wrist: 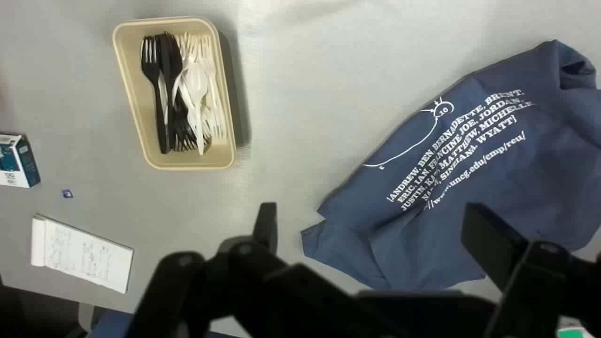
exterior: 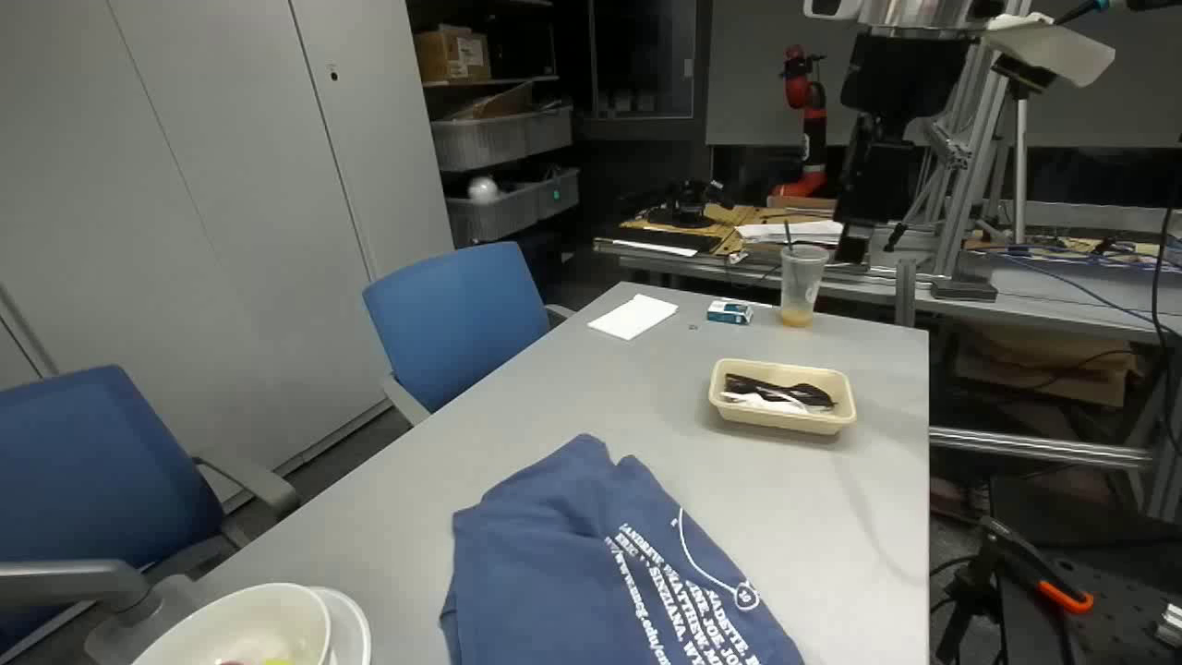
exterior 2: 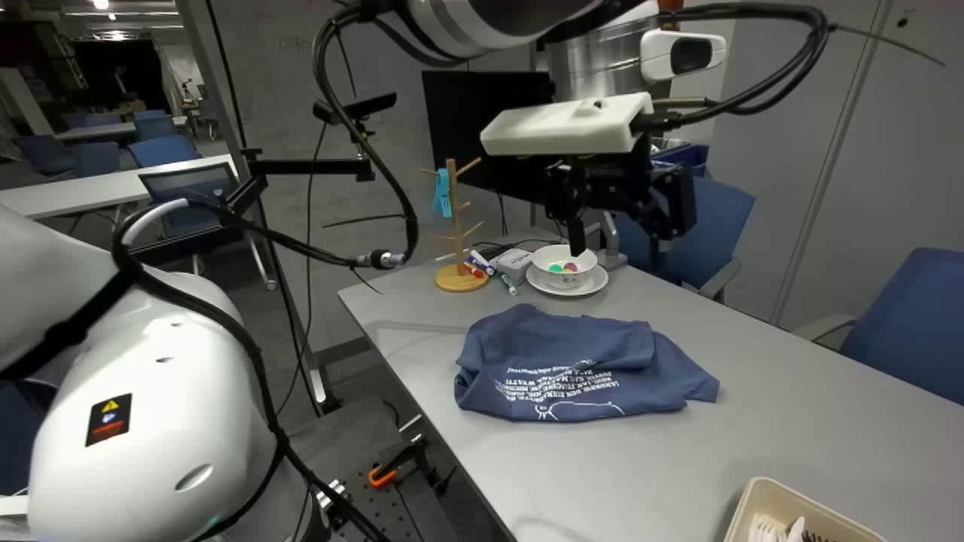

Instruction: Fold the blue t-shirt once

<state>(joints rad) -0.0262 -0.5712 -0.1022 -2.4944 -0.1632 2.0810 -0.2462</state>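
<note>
A white robot arm (exterior 2: 143, 376) crowds the left of the frame in an exterior view, closest to the lens, a black warning label (exterior 2: 109, 419) on its casing. Rightward, on a grey table (exterior 2: 602, 467), a wooden peg stand (exterior 2: 458, 245) carries a light-blue clip (exterior 2: 442, 194), with markers (exterior 2: 480, 262) and a small grey box (exterior 2: 516, 264) beside its base. Near the centre, the blue t-shirt (exterior 2: 561, 342) lies rumpled on the tabletop, its white lettering along the side nearer the lens. Behind it, a white bowl (exterior 2: 565, 279) of small coloured pieces (exterior 2: 571, 267) sits on a white plate (exterior 2: 595, 284). Above, right of centre, the gripper (exterior 2: 616, 252) hangs well apart from the shirt, its two fingers (exterior 2: 577, 239) spread wide. Blue chairs (exterior 2: 719, 218) line the table's far side at right, and a cream tray (exterior 2: 813, 508) of plastic cutlery (exterior 2: 796, 528) is cut off by the bottom right edge.

In the wrist view, from the left, a teal-and-white box (wrist: 19, 162) and a notepad (wrist: 84, 253) with faint writing lie on the table, then the tray with black and white forks (wrist: 150, 65) piled inside; the shirt spreads across the right of the frame to its edge, seen partly between the fingers.
</note>
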